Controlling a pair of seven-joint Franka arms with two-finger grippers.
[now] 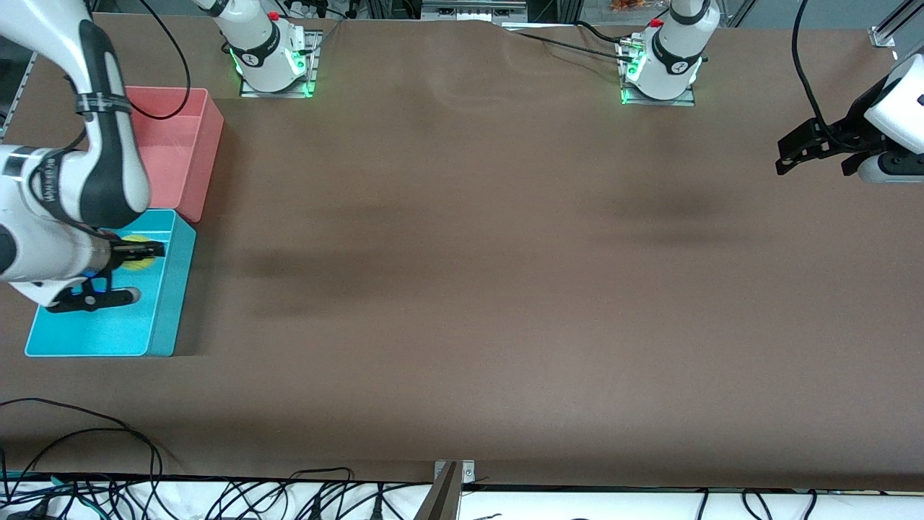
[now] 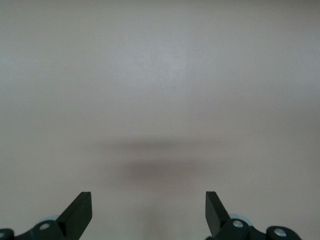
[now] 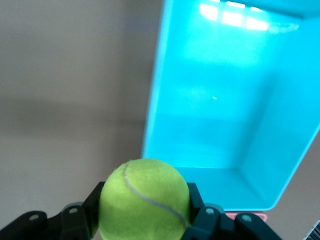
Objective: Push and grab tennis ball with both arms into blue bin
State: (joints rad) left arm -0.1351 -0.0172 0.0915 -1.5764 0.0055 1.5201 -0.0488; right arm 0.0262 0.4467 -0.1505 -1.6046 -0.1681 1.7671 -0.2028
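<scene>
The fuzzy yellow-green tennis ball [image 3: 144, 200] sits clamped between the black fingers of my right gripper [image 3: 145, 202]. In the front view that right gripper [image 1: 148, 251] hangs over the blue bin [image 1: 162, 318], with the tennis ball [image 1: 136, 260] partly hidden by the arm. The right wrist view looks down into the blue bin [image 3: 165, 90], whose floor is bare. My left gripper [image 1: 798, 155] waits up in the air over the left arm's end of the table, open. Its two dark fingertips [image 2: 80, 212] stand wide apart with nothing but table between them in the left wrist view.
A pink bin [image 1: 206, 137] of the same shape stands against the blue bin, farther from the front camera. The brown table [image 1: 469, 274] spreads between the two arm bases. Loose black cables lie along the table's near edge [image 1: 216, 491].
</scene>
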